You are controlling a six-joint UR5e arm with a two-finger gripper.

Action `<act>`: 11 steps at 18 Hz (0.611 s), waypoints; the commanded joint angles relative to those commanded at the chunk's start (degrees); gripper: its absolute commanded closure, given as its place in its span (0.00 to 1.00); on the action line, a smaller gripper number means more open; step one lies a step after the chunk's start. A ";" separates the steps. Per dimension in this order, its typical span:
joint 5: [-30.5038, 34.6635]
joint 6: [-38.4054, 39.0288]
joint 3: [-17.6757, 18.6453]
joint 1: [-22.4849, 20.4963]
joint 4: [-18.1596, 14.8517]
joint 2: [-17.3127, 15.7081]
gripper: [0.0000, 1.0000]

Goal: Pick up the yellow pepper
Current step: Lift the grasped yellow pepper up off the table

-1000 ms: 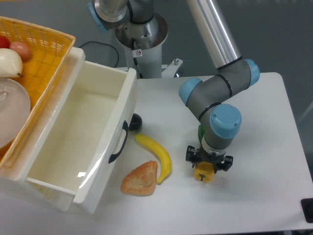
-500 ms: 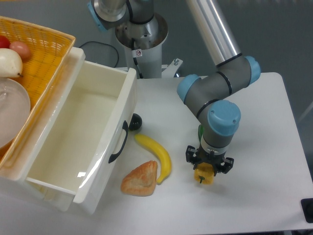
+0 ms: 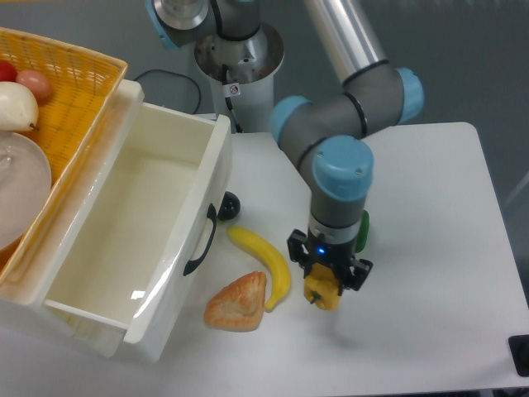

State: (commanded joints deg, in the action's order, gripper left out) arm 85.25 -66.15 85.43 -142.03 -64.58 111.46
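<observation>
banana (image 3: 266,260) close left of hand (image 3: 327,279), bare table (image 3: 430,248) right

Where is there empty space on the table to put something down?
The table's right side, past the green pepper, looks bare, and the white drawer is empty. It is crowded around the banana, the bread and the end effector holding the yellow pepper.

Arm bent down to mid-frame, gripper clamped.
The arm (image 3: 347,91) comes in from the top centre, folds at a blue-capped elbow, and points its wrist (image 3: 339,178) straight down; the gripper (image 3: 325,285) below holds the yellow pepper (image 3: 322,291) between its fingers.
</observation>
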 joint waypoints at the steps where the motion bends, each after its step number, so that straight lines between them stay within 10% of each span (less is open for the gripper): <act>1: 0.09 -4.56 0.09 -0.26 -1.94 -1.14 0.74; 11: 1.05 -17.96 2.37 -2.11 -7.14 -5.28 0.74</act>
State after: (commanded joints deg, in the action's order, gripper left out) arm 86.31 -84.11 87.80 -144.14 -71.72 106.18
